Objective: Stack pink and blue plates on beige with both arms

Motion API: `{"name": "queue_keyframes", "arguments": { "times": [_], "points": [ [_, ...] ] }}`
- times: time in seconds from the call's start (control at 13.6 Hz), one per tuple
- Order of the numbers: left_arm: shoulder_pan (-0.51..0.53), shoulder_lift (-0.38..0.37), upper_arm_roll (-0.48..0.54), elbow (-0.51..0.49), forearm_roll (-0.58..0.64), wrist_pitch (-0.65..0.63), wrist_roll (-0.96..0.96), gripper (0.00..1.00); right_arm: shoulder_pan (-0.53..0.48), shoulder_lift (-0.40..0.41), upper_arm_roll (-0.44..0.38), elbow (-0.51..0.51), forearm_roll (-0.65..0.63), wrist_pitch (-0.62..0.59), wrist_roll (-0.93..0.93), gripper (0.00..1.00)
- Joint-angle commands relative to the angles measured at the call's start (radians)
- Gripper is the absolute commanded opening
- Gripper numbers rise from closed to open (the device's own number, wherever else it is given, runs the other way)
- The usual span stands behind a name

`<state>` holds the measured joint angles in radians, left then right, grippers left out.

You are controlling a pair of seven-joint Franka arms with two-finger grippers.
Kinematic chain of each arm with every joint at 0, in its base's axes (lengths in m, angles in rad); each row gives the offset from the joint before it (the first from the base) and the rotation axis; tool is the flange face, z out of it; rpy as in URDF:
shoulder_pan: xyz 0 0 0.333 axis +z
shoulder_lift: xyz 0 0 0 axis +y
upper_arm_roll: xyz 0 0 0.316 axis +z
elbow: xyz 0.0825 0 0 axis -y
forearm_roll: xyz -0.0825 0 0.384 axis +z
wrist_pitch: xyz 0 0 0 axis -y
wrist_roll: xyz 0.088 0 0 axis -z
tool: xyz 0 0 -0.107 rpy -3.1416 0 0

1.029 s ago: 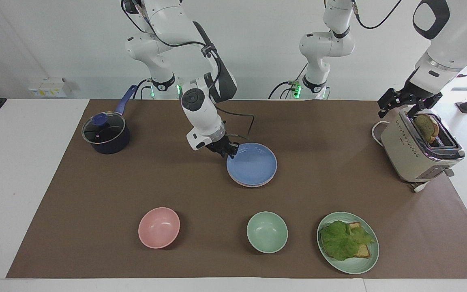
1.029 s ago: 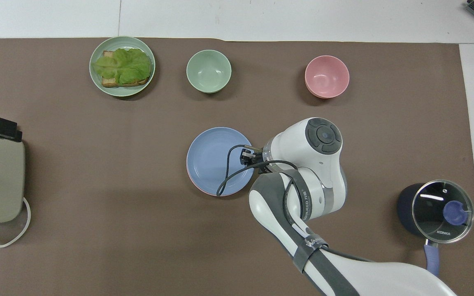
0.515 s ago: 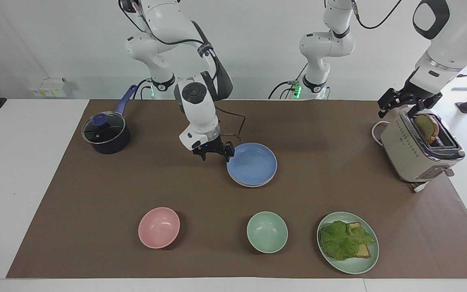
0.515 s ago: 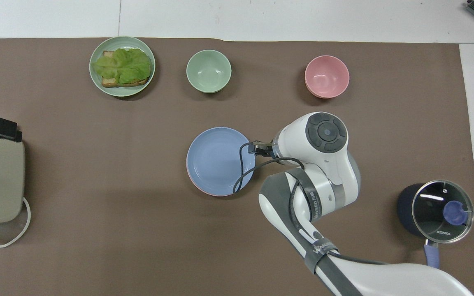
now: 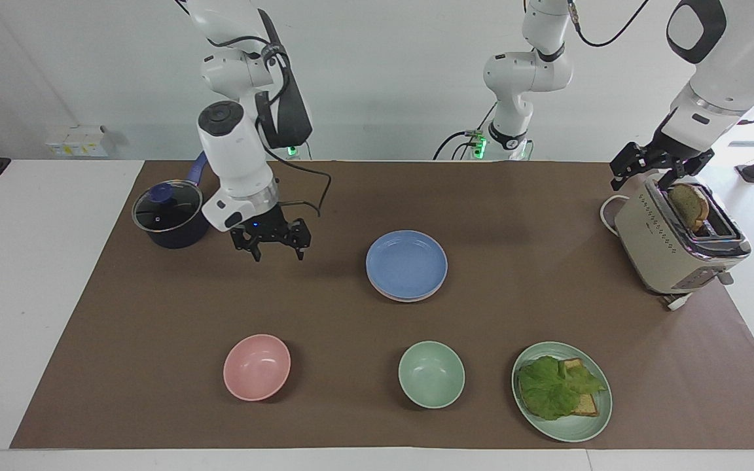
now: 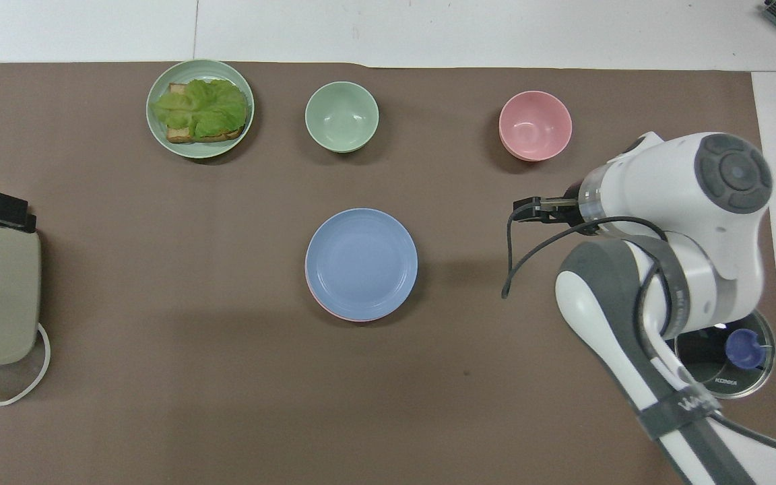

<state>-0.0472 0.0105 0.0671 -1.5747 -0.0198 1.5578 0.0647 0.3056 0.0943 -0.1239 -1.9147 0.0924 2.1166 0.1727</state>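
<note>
Round matte blue plate (image 5: 406,263) topped stack at desk centre, pale pink plate (image 5: 395,296) rim showing beneath; beige plate I could not see. I judged retreat step: right pincer (image 5: 271,241) spread, empty, over bare mat; best raised clear of stack. Left pincer (image 5: 653,167) spread over beige-and-chrome toaster (image 5: 675,245), waiting.

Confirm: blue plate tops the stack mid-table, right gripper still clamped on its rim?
Not quite. The blue plate does top the stack, but the right gripper is open and apart from it, over bare mat toward the right arm's end. The facing view shows the gap.
</note>
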Motion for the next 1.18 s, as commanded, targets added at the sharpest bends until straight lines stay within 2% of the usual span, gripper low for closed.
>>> {"name": "queue_keyframes", "arguments": {
  "times": [0.0,0.29,0.51,0.81,1.1],
  "points": [
    [0.003,-0.010,-0.001,-0.001,0.009,-0.013,0.009,1.00,-0.057,-0.065,0.010,-0.012,-0.020,-0.084,-0.039,1.00],
    [0.004,-0.010,-0.001,-0.001,0.009,-0.013,0.009,1.00,-0.163,-0.113,0.009,-0.012,-0.022,-0.197,-0.094,1.00],
    [0.004,-0.010,-0.001,-0.001,0.009,-0.013,0.009,1.00,-0.241,-0.125,0.009,0.014,-0.022,-0.207,-0.113,1.00],
    [0.004,-0.010,-0.001,-0.001,0.009,-0.013,0.009,1.00,-0.244,-0.128,0.016,0.204,-0.097,-0.387,-0.108,1.00],
    [0.004,-0.010,-0.001,-0.001,0.009,-0.013,0.009,1.00,-0.243,-0.126,0.024,0.380,-0.100,-0.587,-0.104,1.00]
  ]
}}
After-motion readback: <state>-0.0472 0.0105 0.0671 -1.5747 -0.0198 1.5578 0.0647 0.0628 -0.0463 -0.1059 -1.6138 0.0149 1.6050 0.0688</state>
